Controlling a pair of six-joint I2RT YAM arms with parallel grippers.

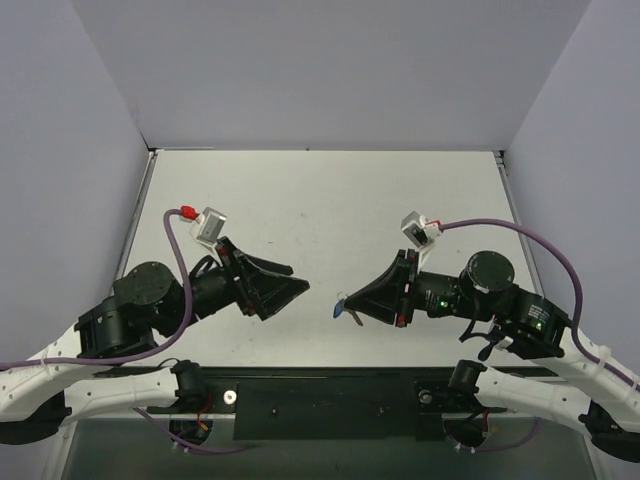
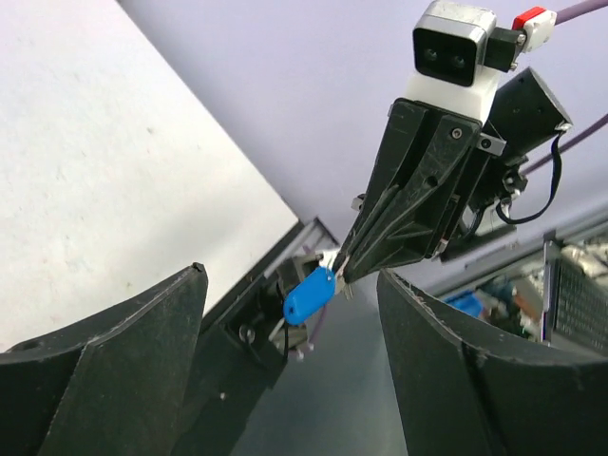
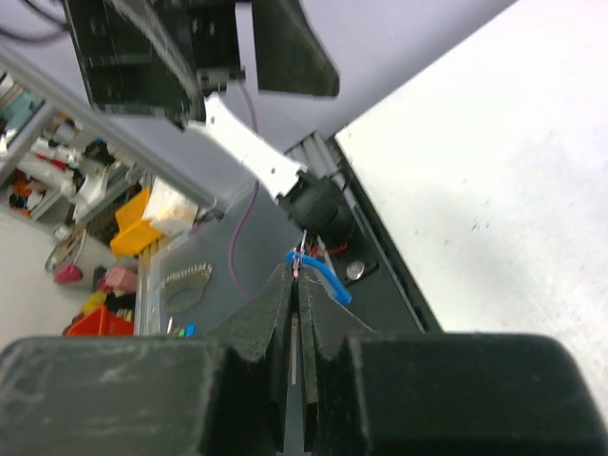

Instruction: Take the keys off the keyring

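My right gripper is shut, held above the table's near edge. A thin silver-grey key sits edge-on between its fingers. The blue key tag hangs from the fingertips on a thin metal ring. The tag also shows in the left wrist view and the right wrist view. My left gripper is open and empty. It faces the right gripper a short way to its left, with the tag in line with the gap between its fingers.
The white table lies beyond both grippers, walled on three sides. The black base rail runs along the near edge under the arms. Purple cables loop off each wrist.
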